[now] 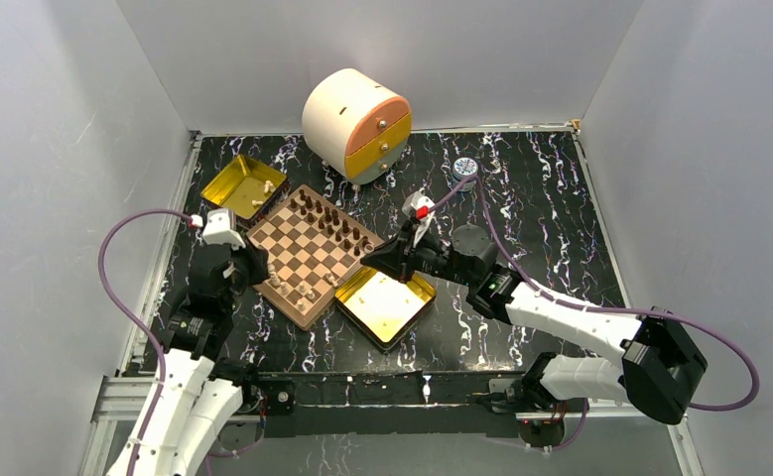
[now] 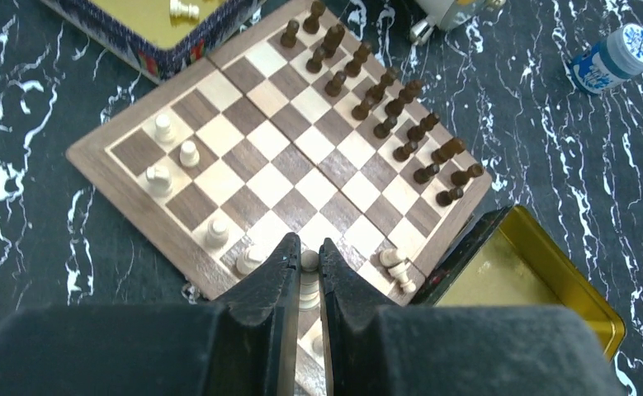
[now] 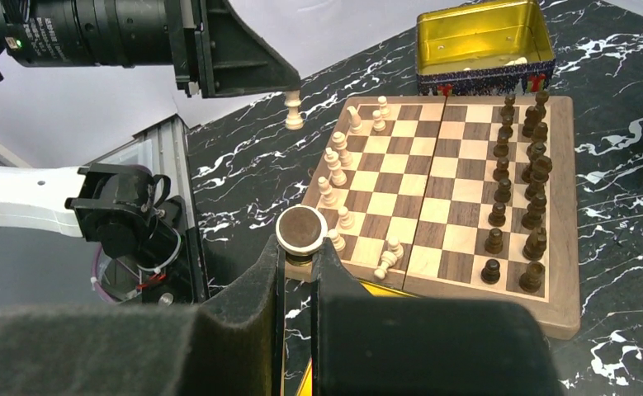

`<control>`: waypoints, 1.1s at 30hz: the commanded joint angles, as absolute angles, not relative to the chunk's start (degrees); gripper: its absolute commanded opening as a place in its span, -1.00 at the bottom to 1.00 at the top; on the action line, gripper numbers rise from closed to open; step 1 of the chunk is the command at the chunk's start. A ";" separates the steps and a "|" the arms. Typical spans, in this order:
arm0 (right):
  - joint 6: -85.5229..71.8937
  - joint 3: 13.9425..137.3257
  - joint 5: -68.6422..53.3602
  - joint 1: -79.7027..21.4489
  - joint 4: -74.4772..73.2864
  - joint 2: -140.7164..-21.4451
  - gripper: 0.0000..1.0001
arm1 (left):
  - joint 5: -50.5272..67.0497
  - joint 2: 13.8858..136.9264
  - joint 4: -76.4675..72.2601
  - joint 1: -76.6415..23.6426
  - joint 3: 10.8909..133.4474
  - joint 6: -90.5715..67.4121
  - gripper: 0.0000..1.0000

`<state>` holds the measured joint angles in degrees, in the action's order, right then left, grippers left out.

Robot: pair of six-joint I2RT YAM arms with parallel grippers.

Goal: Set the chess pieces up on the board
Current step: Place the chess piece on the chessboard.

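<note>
Between the left claw's [image 2: 306, 247] matt black fingers, a light chess piece [image 2: 309, 262] is pale, smooth wood. Ahead of the claw, the board [image 2: 301, 177] is satin wood and the dark chess pieces [image 2: 384, 99] look polished. To its right, the tin [image 2: 499, 285] is shiny gold metal. The surface [image 2: 549, 148] is glossy black, veined white.

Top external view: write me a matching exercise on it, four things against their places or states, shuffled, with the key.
1. dark chess pieces
2. light chess pieces
3. left fingers
4. blue-capped bottle

A. right of the round drawer box
B. near-left side of the board
C. shut on one tan piece
D. far-right side of the board

Pairs: 1-D, 2-B, 3-C, 4-A.
</note>
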<state>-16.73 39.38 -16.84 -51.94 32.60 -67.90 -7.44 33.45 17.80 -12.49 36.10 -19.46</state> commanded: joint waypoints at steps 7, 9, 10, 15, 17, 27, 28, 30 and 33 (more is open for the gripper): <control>-15.91 38.17 -15.89 -52.45 32.31 -64.09 -1.00 | -29.68 28.47 20.41 -12.52 31.63 -25.36 -1.00; -15.62 38.13 -15.62 -52.46 31.74 -63.70 -1.00 | -32.58 29.63 17.98 -12.57 30.55 -26.08 -1.00; -15.49 38.07 -15.50 -52.44 31.62 -63.45 -1.00 | -33.26 30.69 16.69 -12.57 30.04 -26.25 -1.00; -14.71 37.88 -15.01 -52.47 30.99 -62.69 -1.00 | -34.10 37.73 11.41 -12.49 28.87 -26.81 -1.00; -14.53 37.80 -15.03 -52.43 30.66 -62.40 -1.00 | -33.46 39.42 8.59 -12.48 27.84 -27.59 -1.00; -13.81 37.19 -14.92 -52.45 29.98 -61.36 -1.00 | -34.05 43.58 -1.99 -12.39 23.71 -28.10 -1.00; -13.72 37.18 -14.89 -52.47 29.91 -61.33 -1.00 | -34.15 43.88 -2.59 -12.39 23.51 -27.72 -1.00; -13.60 37.18 -14.81 -52.47 29.93 -61.34 -1.00 | -34.46 44.46 -3.90 -12.39 23.23 -26.99 -1.00; -13.54 37.38 -14.99 -52.45 29.99 -61.46 -1.00 | -34.68 45.28 -5.79 -12.39 22.73 -26.28 -1.00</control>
